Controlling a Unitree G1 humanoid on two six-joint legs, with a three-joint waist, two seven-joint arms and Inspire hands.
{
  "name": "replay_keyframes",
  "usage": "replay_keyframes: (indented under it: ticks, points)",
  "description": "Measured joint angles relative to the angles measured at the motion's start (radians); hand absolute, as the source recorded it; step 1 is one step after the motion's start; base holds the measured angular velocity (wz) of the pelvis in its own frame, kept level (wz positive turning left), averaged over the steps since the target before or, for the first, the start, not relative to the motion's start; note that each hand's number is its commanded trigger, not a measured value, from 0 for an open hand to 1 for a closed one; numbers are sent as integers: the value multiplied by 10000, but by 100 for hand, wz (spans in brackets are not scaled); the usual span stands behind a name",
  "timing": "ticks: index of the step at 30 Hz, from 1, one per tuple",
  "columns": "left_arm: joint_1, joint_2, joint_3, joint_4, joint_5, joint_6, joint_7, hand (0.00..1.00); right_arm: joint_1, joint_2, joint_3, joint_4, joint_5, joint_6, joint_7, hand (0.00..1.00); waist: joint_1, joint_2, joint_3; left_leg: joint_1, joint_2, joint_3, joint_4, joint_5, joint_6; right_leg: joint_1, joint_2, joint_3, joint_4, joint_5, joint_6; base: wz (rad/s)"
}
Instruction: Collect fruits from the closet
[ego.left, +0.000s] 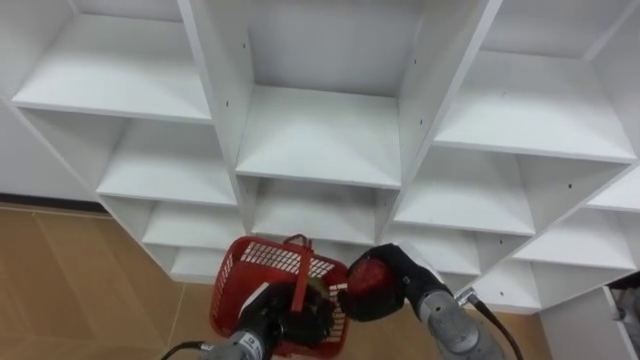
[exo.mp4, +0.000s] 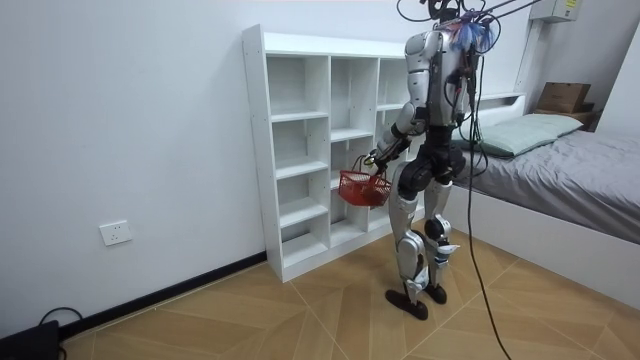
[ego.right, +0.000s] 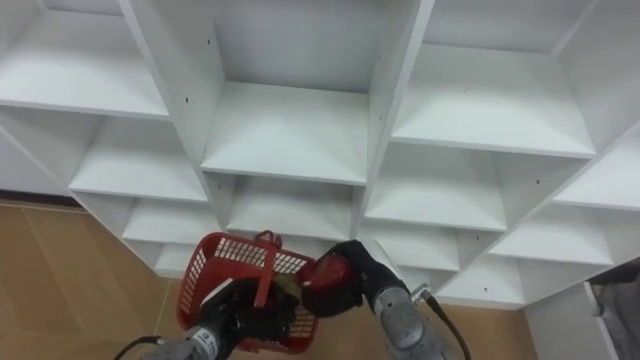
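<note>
A white closet (exo.mp4: 300, 150) of open cubbyholes stands against a plain pale wall (exo.mp4: 120, 110). The floor (exo.mp4: 300, 320) is light wood laid in a herringbone pattern, edged by a dark skirting board (exo.mp4: 180, 292). A white socket (exo.mp4: 116, 233) sits low on the wall. On the room view's right is a grey-covered bed (exo.mp4: 590, 180) with a pillow (exo.mp4: 520, 130). Behind it rests what may be a cardboard box (exo.mp4: 565, 97).

The right hand (ego.left: 405, 275) covers most of a red fruit (ego.left: 363, 287), and the left hand (ego.left: 287, 322) hides what lies in the basket (ego.left: 250, 272).
</note>
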Motion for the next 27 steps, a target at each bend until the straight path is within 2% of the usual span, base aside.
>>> replay_keyframes:
  ticks: [20, 27]
  points:
    - [55, -79, -235, -8, -6, 0, -71, 100, 1, 45, 15, 407, -223, 2, -345, 100, 28, 7, -25, 45, -94, -362, 235, 7, 13, 281, -39, -12, -16, -37, 38, 4]
    - [75, -45, -575, -6, -5, 1, -47, 100, -3, 130, 21, 500, -216, 2, -354, 100, 30, 0, -36, 78, -127, -417, 240, 7, 16, 333, -52, -14, -29, -98, 56, 3]
